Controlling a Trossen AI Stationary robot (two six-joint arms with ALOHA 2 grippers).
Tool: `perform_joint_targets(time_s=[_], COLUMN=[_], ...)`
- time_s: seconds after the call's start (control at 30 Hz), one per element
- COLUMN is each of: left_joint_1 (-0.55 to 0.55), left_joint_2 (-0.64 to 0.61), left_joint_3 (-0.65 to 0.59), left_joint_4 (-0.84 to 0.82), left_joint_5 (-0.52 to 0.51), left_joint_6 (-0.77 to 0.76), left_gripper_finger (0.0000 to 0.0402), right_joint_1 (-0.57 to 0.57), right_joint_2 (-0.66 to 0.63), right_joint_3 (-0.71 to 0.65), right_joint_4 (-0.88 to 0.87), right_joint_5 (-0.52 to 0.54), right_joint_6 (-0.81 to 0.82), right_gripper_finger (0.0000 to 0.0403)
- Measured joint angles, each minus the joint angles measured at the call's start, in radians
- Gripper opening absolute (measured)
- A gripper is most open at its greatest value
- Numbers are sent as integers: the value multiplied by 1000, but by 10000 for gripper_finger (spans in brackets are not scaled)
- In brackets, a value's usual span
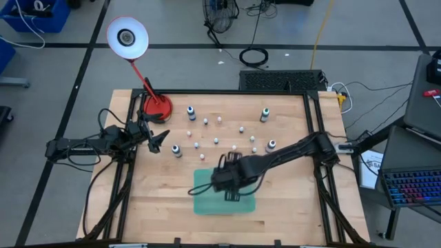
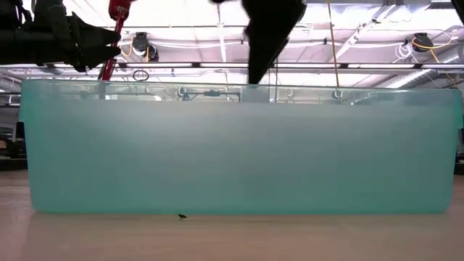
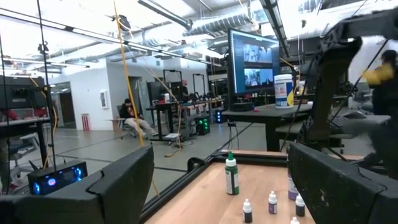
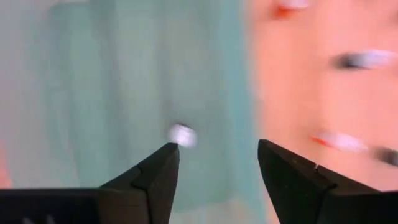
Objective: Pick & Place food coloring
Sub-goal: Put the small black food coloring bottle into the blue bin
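From above, the pale wooden desk [image 1: 275,207] carries a translucent teal plastic bin [image 1: 201,201] near its front edge. The right gripper [image 1: 231,194] hangs over that bin. Behind it, 4 small white-capped dark-bodied food coloring bottles [image 1: 191,112] stand well apart at the corners of a loose field, and about 10 tiny white-topped items [image 1: 219,119] are scattered between them; their kind is too small to tell. The left gripper [image 1: 160,140] waits at the desk's left edge, beside a red desk lamp [image 1: 157,105], its jaws parted and empty.

At desk level, the bin's frosted wall fills the frame, so its contents are hidden; a dark arm comes down above its rim.

The left wrist view looks across the desk at 1 green bottle [image 3: 231,175] and several smaller bottles nearer by, all upright on the wood.

The right wrist view shows the jaws spread with nothing between them, over the bin's teal floor, where 1 small white-capped thing [image 4: 181,134] lies blurred. I judge 1 drop just made and most of the placing left.
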Motion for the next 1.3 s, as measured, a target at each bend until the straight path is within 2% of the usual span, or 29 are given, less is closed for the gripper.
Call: perform_joint_targets(time_s=[0.1,0.17,0.27,0.37,0.57,0.87,1.0,1.3], left_joint_1=[0,0,0,0,0,0,0,0], left_joint_2=[0,0,0,0,0,0,0,0], left_joint_3=[0,0,0,0,0,0,0,0], left_joint_4=[0,0,0,0,0,0,0,0], left_joint_5=[0,0,0,0,0,0,0,0], left_joint_6=[0,0,0,0,0,0,0,0], left_gripper_finger=[365,365,365,365,365,365,365,365], right_joint_1=[-29,-69,-151,-240,-403,-521,-565,-602], right_joint_2=[-67,-117,-173,-221,-275,-273,-275,-263], right_joint_3=[0,0,-2,-27,-166,-478,-549,-616], right_joint_4=[-105,-185,-260,-254,-118,325,412,508], right_joint_5=[148,201,209,205,86,-85,-132,-159], right_joint_6=[30,76,122,117,52,-204,-241,-270], right_gripper_finger=[196,192,188,187,189,189,188,189])
